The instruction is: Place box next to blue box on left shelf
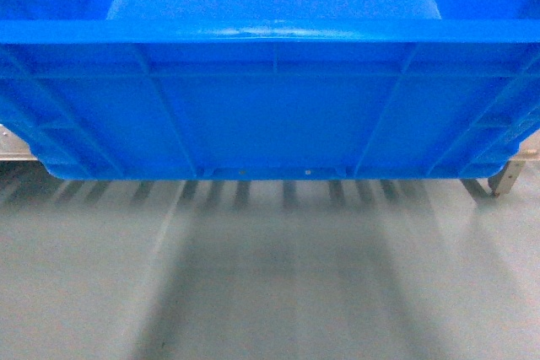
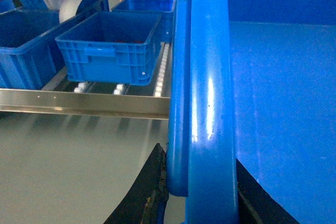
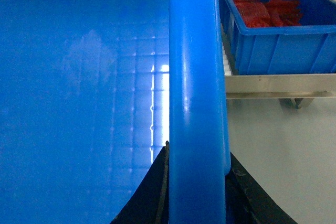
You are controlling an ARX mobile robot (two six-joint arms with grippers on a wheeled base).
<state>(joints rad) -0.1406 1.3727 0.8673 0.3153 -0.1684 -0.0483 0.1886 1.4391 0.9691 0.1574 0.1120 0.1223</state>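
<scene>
The box (image 1: 270,99) fills the top half of the head view, carried clear of the grey floor (image 1: 270,284), its ribbed near wall facing the camera. Each gripper is clamped on a side rim: the left gripper (image 2: 202,200) straddles the rolled edge at the bottom of the left wrist view, dark fingers either side, and the right gripper (image 3: 197,190) does the same at the bottom of its own view.

The shelf (image 2: 84,103) lies ahead – its steel front rail crosses the left of the left wrist view, with white rollers (image 2: 163,69) behind it. A smaller blue crate (image 2: 110,45) already sits on them, upper left.

To my eye the box is short of the rack and still has to go on. Best keep it level, both arms in step, and clear the front rail before lowering onto the lane right of that crate – a dropped corner would catch the rail or knock the neighbour
</scene>
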